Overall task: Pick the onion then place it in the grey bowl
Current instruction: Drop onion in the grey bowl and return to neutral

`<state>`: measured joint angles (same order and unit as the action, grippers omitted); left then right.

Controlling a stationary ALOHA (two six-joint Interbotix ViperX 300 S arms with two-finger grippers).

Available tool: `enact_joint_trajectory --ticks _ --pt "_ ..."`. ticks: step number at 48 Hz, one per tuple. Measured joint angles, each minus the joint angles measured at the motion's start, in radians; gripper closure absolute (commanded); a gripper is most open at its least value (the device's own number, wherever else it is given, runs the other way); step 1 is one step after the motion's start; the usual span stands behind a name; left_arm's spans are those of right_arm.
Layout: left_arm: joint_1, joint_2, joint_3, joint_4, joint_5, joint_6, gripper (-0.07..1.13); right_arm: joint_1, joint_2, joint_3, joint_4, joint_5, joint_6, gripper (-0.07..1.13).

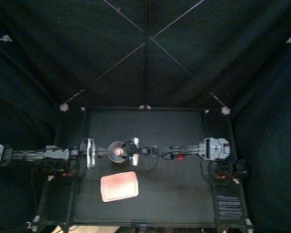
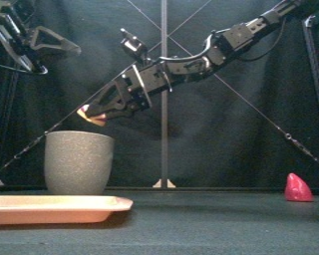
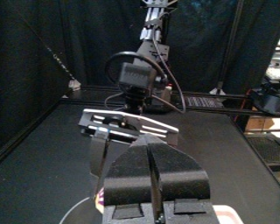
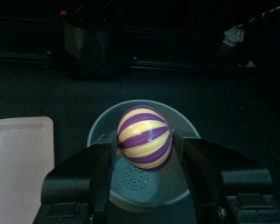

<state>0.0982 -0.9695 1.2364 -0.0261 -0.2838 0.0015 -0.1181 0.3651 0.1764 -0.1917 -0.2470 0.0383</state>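
Observation:
The onion [image 4: 145, 133], striped purple and yellow, is held between the jaws of my right gripper [image 4: 146, 154]. It hangs just above the open mouth of the tall grey speckled cup [image 4: 188, 130]. In the front view the right gripper [image 2: 96, 112] hovers over the cup [image 2: 79, 162], and only a bit of the onion [image 2: 89, 117] shows. In the top view the cup [image 1: 119, 146] stands left of centre under the right gripper [image 1: 135, 147]. My left gripper [image 3: 154, 194] is shut on nothing and rests at the table's left [image 1: 87, 151].
A flat pink tray [image 1: 120, 187] lies in front of the cup, near the table's front edge [image 2: 49, 207]. A small pink-red toy [image 2: 298, 187] stands at the far right of the table. The right arm [image 2: 215, 50] slants across from the upper right.

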Motion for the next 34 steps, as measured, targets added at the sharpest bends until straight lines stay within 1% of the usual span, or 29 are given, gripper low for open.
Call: enact_joint_trajectory --ticks 8,13,27,34 --pt "0.002 0.000 0.012 0.000 0.000 0.000 1.06 0.000 0.003 -0.003 0.006 0.011 0.000 0.13" --pt "0.002 -0.002 0.018 0.000 -0.002 -0.002 1.06 0.008 0.005 0.000 0.008 0.012 0.000 0.09" --pt "0.002 -0.002 0.018 -0.012 0.000 -0.002 1.06 0.014 -0.008 0.040 0.051 0.012 -0.003 0.09" --pt "0.003 0.000 0.018 -0.020 -0.002 -0.003 1.06 0.012 -0.086 0.112 0.054 0.000 0.002 0.08"
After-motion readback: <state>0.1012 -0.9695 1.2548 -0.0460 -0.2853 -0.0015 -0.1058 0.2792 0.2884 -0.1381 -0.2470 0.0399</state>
